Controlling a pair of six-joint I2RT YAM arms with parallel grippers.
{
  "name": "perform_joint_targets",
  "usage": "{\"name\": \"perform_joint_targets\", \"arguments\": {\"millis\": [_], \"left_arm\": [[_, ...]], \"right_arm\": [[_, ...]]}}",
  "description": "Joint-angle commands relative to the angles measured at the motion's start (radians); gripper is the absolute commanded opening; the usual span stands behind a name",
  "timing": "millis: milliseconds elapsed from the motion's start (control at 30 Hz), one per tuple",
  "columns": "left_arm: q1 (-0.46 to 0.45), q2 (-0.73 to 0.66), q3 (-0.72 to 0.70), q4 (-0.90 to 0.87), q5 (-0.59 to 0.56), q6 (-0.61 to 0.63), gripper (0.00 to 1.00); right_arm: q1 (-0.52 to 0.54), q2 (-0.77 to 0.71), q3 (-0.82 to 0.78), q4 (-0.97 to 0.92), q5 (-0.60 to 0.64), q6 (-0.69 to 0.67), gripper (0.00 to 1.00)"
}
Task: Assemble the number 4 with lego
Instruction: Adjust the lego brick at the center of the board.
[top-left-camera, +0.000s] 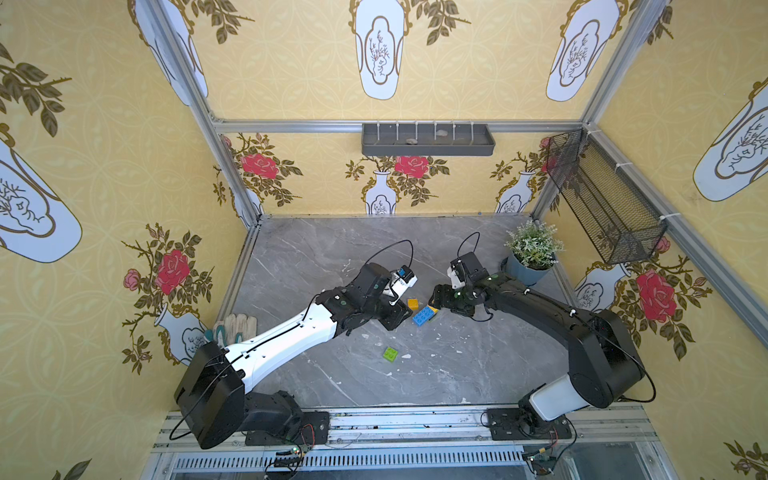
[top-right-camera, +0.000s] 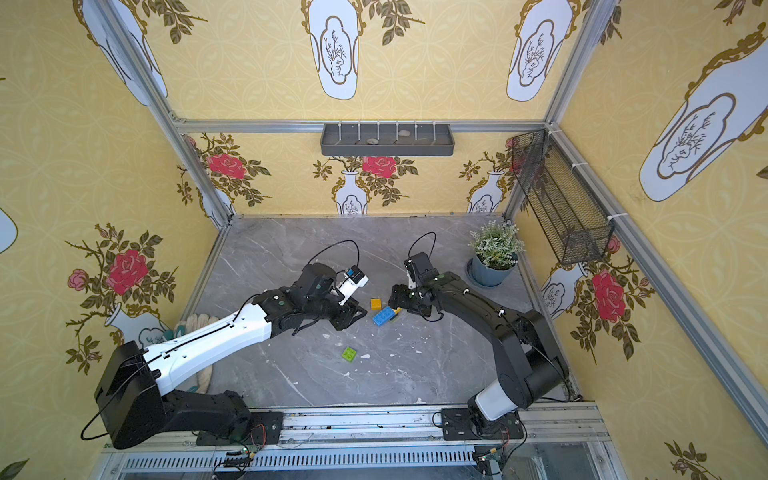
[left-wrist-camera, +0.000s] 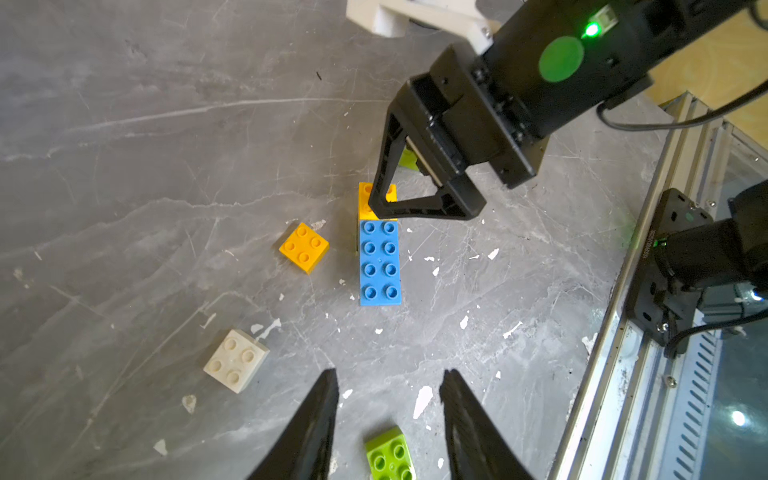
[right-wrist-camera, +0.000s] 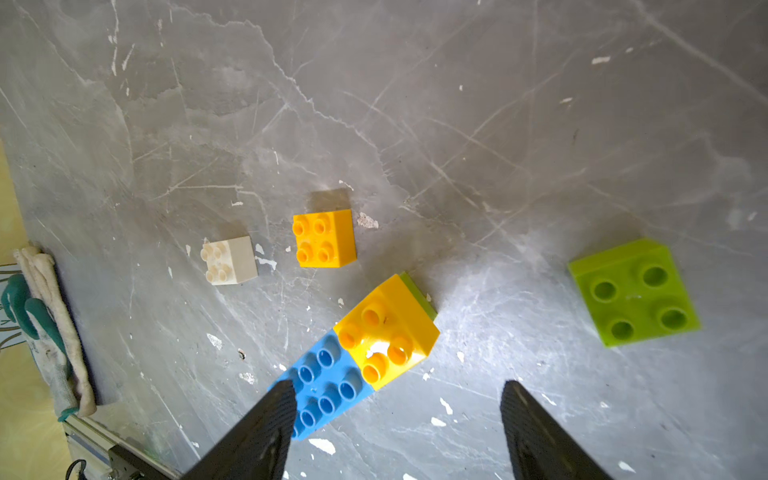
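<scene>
The joined cluster lies flat on the grey table: a long blue brick (right-wrist-camera: 324, 382) with a yellow brick (right-wrist-camera: 386, 336) at its end and a lime green brick (right-wrist-camera: 420, 296) under the yellow one. My right gripper (right-wrist-camera: 399, 386) hovers over it, open, one finger above the blue brick's end. A loose yellow brick (left-wrist-camera: 304, 247) and a white brick (left-wrist-camera: 235, 360) lie beside the cluster. My left gripper (left-wrist-camera: 390, 376) is open with nothing held, above a loose lime green brick (left-wrist-camera: 388, 455). In a top view the cluster (top-left-camera: 423, 315) sits between both grippers.
A potted plant (top-left-camera: 532, 257) stands at the back right of the table. Work gloves (top-left-camera: 235, 326) lie at the left edge. A grey tray (top-left-camera: 428, 140) hangs on the back wall and a wire basket (top-left-camera: 602, 199) on the right wall. A metal rail (left-wrist-camera: 648, 332) borders the table's front.
</scene>
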Motion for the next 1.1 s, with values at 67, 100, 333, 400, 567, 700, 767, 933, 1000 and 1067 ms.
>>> {"name": "perform_joint_targets", "arguments": {"millis": [67, 100, 333, 400, 567, 700, 767, 933, 1000, 1067], "left_arm": [[0.01, -0.025, -0.044, 0.089, -0.086, -0.216, 0.36], [0.014, -0.032, -0.046, 0.095, -0.089, -0.245, 0.35], [0.024, -0.063, -0.047, 0.073, -0.087, -0.342, 0.32], [0.024, -0.071, -0.055, 0.064, -0.086, -0.347, 0.32], [0.033, -0.077, -0.071, 0.06, -0.082, -0.347, 0.32], [0.039, -0.075, -0.072, 0.061, -0.073, -0.337, 0.32], [0.043, -0.071, -0.067, 0.054, -0.075, -0.331, 0.32], [0.051, -0.067, -0.06, 0.047, -0.076, -0.328, 0.32], [0.055, -0.064, -0.057, 0.044, -0.074, -0.328, 0.32], [0.056, -0.063, -0.052, 0.041, -0.072, -0.329, 0.32]], "right_arm": [[0.0, 0.094, 0.126, -0.06, 0.068, -0.069, 0.76], [-0.003, 0.129, 0.158, -0.085, 0.095, -0.076, 0.76], [-0.016, 0.283, 0.29, -0.185, 0.173, -0.089, 0.71], [-0.016, 0.292, 0.289, -0.185, 0.167, -0.089, 0.7], [-0.001, 0.275, 0.261, -0.184, 0.158, -0.082, 0.7], [0.009, 0.255, 0.23, -0.194, 0.172, -0.062, 0.7], [0.013, 0.242, 0.211, -0.191, 0.175, -0.051, 0.7], [0.024, 0.208, 0.177, -0.184, 0.176, -0.026, 0.7], [0.029, 0.196, 0.172, -0.183, 0.175, -0.019, 0.7], [0.033, 0.191, 0.173, -0.189, 0.182, -0.014, 0.7]]}}
